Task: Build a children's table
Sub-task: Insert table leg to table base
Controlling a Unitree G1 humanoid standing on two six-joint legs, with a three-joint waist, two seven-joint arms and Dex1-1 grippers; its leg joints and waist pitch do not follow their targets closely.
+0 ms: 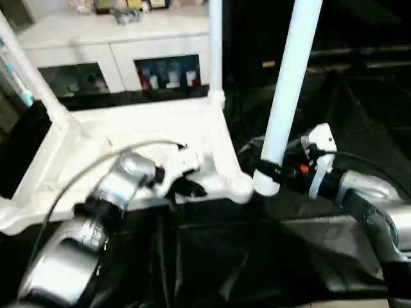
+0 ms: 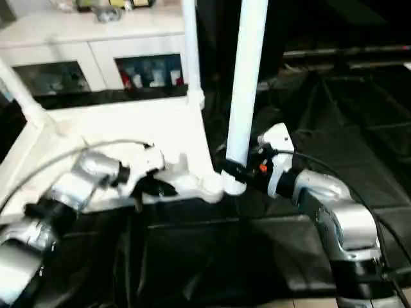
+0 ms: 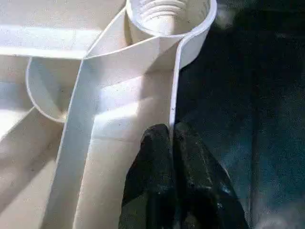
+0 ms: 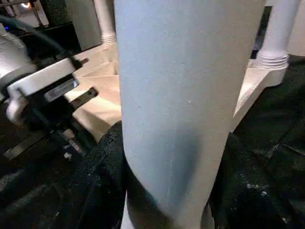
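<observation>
The children's table lies upside down, its ribbed white top (image 1: 138,125) on the black cloth. Two white legs stand in its far corners, one at the far right (image 1: 215,45) and one at the far left (image 1: 32,80). My left gripper (image 3: 171,136) is shut on the thin rim wall (image 3: 174,81) just short of the near-right corner socket (image 3: 167,14), which holds no leg. My right gripper (image 1: 266,174) is shut on a third white leg (image 1: 290,83), gripping it near its lower end. That leg stands almost upright, its foot just right of the socket (image 1: 241,186).
A white glass-door cabinet (image 1: 128,54) stands behind the work. The big table's black cloth (image 1: 257,256) spreads in front and to the right, with folds. A grey cable (image 1: 83,170) loops over my left forearm.
</observation>
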